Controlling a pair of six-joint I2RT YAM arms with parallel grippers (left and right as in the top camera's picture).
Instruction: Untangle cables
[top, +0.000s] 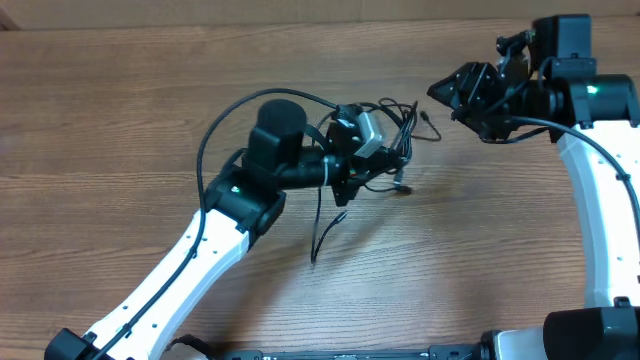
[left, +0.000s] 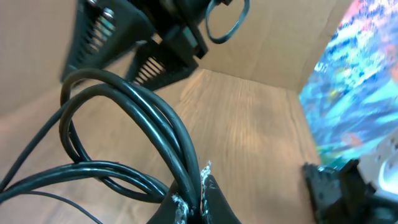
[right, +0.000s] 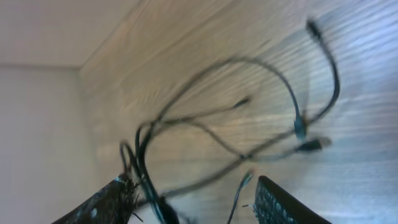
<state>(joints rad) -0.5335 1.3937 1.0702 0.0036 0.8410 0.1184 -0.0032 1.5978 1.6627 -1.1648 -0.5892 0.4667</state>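
Your left gripper (left: 193, 210) is clamped tight on a bunch of the black cables (top: 405, 128), which hang from it in a knot above the table. Your right gripper (top: 452, 95) stands well open and empty, just right of the knot. Bring it onto one loose plug end (right: 313, 27) — not the bundle — and draw slowly away, watching for loops that tighten.
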